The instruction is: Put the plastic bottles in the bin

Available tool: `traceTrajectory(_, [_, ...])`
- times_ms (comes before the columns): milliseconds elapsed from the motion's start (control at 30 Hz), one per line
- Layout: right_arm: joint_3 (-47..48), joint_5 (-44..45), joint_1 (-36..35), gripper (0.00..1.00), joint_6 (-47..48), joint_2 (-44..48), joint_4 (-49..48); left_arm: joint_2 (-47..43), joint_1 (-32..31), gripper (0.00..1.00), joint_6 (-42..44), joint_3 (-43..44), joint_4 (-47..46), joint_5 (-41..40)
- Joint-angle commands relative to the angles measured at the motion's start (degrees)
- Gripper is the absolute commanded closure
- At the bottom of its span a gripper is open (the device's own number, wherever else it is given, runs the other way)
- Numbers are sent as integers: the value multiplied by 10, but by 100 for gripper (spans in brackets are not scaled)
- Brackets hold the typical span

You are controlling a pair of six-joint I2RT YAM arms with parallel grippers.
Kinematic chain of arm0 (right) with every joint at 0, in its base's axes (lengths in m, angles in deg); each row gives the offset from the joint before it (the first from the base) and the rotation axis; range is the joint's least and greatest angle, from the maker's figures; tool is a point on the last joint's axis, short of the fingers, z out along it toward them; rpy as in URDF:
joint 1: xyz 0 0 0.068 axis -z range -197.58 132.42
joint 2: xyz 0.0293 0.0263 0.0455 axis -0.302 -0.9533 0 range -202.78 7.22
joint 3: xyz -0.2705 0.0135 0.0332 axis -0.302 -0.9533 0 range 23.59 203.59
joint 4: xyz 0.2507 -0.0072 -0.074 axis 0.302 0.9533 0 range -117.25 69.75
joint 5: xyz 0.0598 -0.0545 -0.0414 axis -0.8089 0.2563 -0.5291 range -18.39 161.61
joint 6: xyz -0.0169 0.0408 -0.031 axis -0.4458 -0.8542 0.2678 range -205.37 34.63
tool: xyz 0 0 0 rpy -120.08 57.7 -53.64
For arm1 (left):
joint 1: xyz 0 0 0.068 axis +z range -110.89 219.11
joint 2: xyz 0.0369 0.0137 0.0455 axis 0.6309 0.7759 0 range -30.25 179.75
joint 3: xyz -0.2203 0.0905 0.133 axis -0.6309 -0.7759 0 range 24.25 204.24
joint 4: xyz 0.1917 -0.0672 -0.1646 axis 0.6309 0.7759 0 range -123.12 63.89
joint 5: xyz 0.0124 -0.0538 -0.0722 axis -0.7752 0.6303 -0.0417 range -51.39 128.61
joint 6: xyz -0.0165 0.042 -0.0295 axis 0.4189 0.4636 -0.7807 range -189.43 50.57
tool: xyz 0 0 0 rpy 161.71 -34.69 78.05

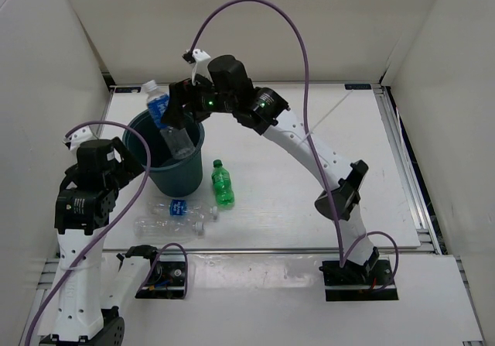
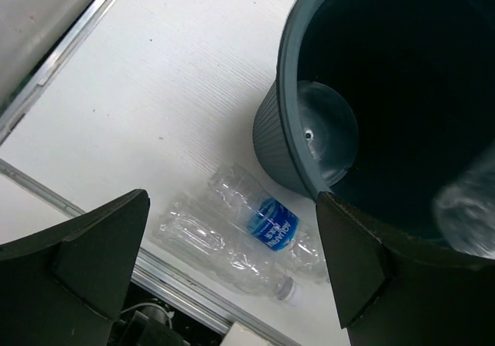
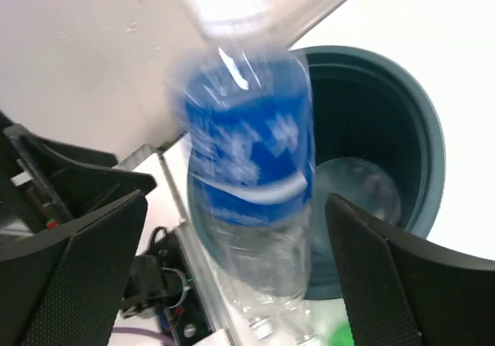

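Note:
The bin (image 1: 155,164) stands left of centre. My right gripper (image 1: 179,110) hangs over it, open, fingers wide. Between them a clear blue-labelled bottle (image 1: 165,118) tilts, cap up and back, base inside the rim. It is motion-blurred in the right wrist view (image 3: 247,152) and touches neither finger. Two clear bottles (image 1: 176,207) (image 1: 166,225) lie side by side in front of the bin. The green bottle (image 1: 222,183) lies right of the bin. My left gripper (image 1: 122,159) is open and empty above the bin's left side, with the lying bottles (image 2: 271,222) below it.
White walls close in the table at the left, back and right. A metal rail (image 1: 263,248) runs along the near edge just in front of the two lying bottles. A pale glossy round patch (image 2: 329,133) shows inside the bin (image 2: 290,90).

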Motion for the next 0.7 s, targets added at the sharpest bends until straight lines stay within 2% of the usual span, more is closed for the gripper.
traceTrajectory(0, [7,76,0,0,36,57,-32,-10,2,0,-42,8,7,-2])
traceTrajectory(133, [-12,114,8,0,52,102,-20,-25,2,0,-62,-24,-7,10])
traceTrajectory(200, [-36,162,14,0,57,143,-7,-32,2,0,-69,-35,-15,10])
traceTrajectory(267, [-129,201,19,0,49,198,-12,-38,2,0,-82,-35,-15,3])
traceTrajectory(367, [-241,207,45,0,31,239,-18,-44,2,0,-82,-46,-26,3])
traceTrajectory(467, [-313,185,73,0,4,262,-7,-44,2,0,-88,-52,-26,-3])
traceTrajectory(500, [-383,132,79,0,11,262,-7,-44,2,0,-88,-52,-26,-3])
traceTrajectory(667, [-471,23,101,0,4,260,-11,-44,2,0,-100,-70,-13,-9])
